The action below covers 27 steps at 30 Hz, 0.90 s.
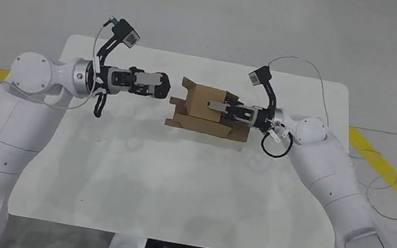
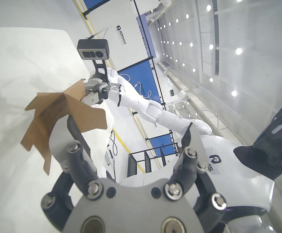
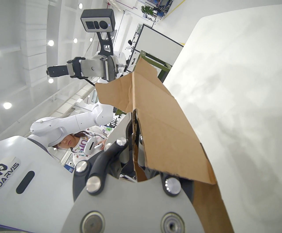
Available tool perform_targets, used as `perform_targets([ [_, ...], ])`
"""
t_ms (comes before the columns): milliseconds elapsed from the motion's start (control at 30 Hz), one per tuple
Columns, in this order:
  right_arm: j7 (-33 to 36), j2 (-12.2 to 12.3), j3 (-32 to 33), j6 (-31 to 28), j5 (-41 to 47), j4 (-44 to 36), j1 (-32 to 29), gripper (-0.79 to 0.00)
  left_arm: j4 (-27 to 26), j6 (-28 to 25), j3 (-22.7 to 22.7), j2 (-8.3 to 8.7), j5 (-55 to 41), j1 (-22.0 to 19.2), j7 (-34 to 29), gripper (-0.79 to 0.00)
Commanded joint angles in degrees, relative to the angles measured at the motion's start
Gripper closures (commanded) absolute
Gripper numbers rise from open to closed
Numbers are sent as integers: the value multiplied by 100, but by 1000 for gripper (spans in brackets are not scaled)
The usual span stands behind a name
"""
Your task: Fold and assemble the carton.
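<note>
While the right end effector [image 1: 219,107] grips the carton [image 1: 198,116], the left end effector [image 1: 165,86] gapes — nearby.

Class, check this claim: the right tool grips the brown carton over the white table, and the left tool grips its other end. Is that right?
Not quite. The left tool is open and apart from the carton, holding nothing, as the top view shows. The right tool does grip the carton over the white table.

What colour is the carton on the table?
The carton is plain brown cardboard with no print visible. The right wrist view shows it best.
</note>
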Motion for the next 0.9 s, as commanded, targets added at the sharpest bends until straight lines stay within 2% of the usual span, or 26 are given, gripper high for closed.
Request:
perform_targets([
  [0,90,117,178,90,-32,-111,-76,0,43,-81,43,-5,108,-3,0,-785],
  [233,561,578,936,562,-202,-784,-530,0,187,-478,351,-56,370,-56,-183,-785],
  [500,1076,1040,1934,1105,-300,-1769,-1403,0,128,-1140,736,-149,309,-147,-459,-785],
  [667,995,1169,2262,1305,-393,-2377,-1969,0,43,-1031,959,-211,4,-150,-514,-785],
  [867,791,1191,2302,1353,-486,-2780,-2334,0,-109,-873,1128,-248,-2,-80,-494,-785],
])
